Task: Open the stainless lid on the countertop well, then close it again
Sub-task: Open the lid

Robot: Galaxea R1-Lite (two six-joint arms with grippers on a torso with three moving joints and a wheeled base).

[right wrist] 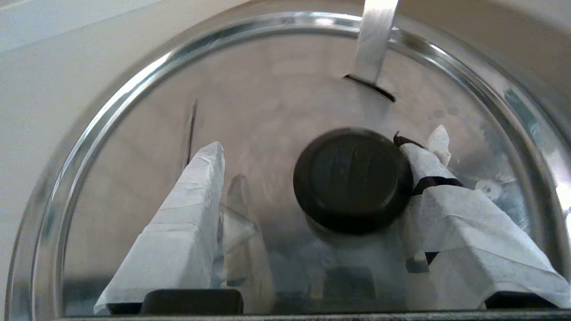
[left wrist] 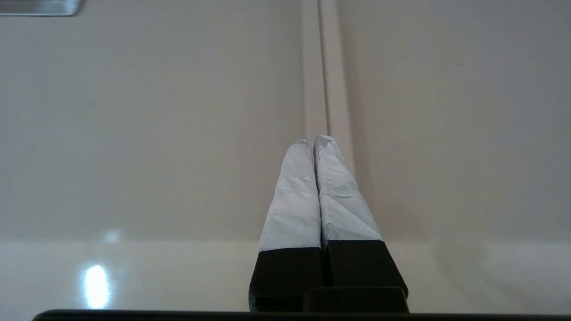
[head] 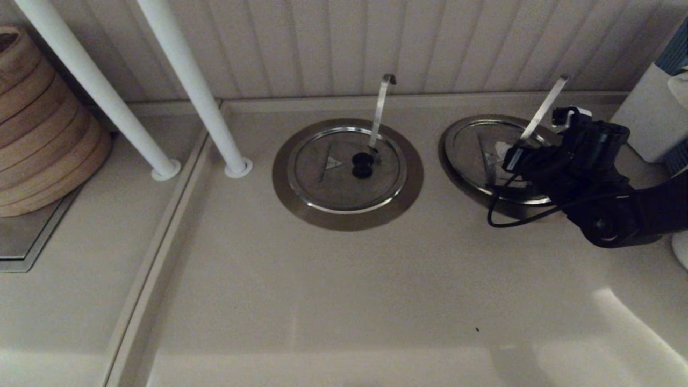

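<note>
The stainless lid (head: 475, 145) lies flat over the countertop well, whose steel ring (head: 444, 153) shows at its left edge; the dark hole is hidden. A straight slanting utensil handle (head: 545, 105) passes through a slot in the lid. My right gripper (head: 510, 157) hovers over the lid's middle. In the right wrist view the lid (right wrist: 276, 102) fills the frame, and the right gripper (right wrist: 312, 151) is open around the black knob (right wrist: 350, 178). One taped finger (right wrist: 424, 165) touches the knob; the other stands apart. The handle (right wrist: 374, 40) rises beyond. My left gripper (left wrist: 314, 140) is shut, empty, over bare counter.
A twin lid (head: 322, 177) with a hook-tipped handle (head: 382, 107) sits left of the task lid. Two white posts (head: 193, 86) stand at the back left, with stacked bamboo steamers (head: 37, 123) beyond them. A white container (head: 650, 113) stands at the far right.
</note>
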